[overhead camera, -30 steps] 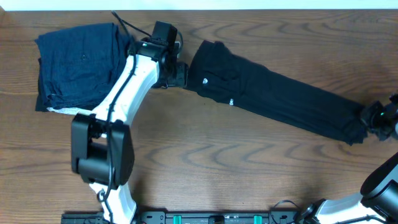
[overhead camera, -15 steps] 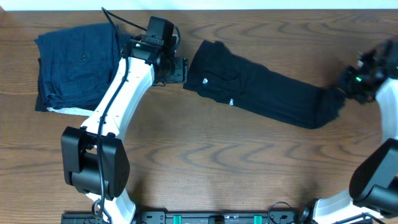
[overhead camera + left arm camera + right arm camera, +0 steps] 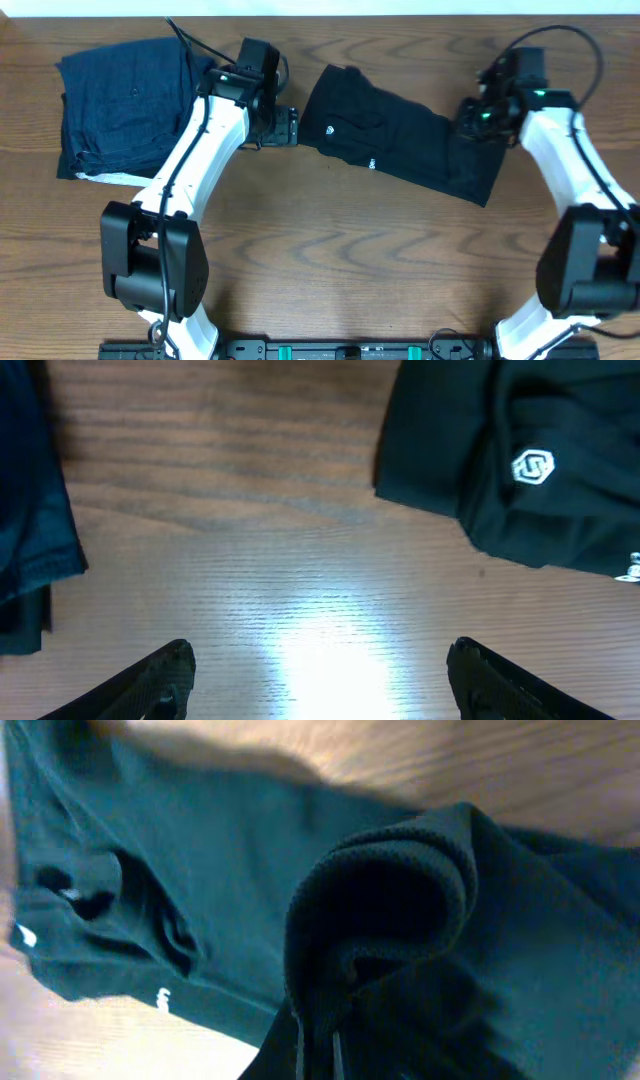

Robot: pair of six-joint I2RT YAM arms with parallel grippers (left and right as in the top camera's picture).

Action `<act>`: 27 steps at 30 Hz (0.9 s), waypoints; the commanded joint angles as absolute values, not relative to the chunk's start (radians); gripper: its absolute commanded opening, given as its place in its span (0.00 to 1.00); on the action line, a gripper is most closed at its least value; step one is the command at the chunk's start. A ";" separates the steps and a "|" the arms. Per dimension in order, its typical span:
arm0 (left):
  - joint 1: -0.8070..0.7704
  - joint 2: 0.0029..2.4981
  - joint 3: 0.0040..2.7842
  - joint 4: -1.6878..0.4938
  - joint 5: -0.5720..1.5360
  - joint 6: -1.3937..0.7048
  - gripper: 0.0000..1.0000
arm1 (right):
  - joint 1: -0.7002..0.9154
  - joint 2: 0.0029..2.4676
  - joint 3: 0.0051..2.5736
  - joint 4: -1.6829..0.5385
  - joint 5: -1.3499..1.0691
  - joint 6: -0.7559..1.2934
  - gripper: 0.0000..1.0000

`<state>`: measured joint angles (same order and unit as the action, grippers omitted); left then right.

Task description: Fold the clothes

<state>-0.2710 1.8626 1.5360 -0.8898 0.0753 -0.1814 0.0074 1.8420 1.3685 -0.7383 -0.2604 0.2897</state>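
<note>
Black fabric bunches in the right gripper (image 3: pixel 476 118), clamped on one end of the shirt (image 3: pixel 385 135). Left gripper (image 3: pixel 292 127), jaws apart, sits at the collar's 9 o'clock, not touching; navy pile (image 3: pixel 120 100) lies at its 9 o'clock.

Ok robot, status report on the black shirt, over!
Left gripper open, empty, beside collar end. Right gripper shut on far end of black T-shirt, fold unfinished. Navy pile off to the side, nothing blocking.

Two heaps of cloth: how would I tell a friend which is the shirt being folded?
On the wooden table, look right of centre: the black T-shirt lies slanted, one end pinched by the right gripper. Unlike the folded navy garments far left, it bears a small white logo.
</note>
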 commanded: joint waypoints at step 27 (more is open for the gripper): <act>-0.273 1.869 1.493 -0.843 0.051 -0.173 0.83 | 0.101 2.003 1.382 -0.465 -0.296 0.370 0.02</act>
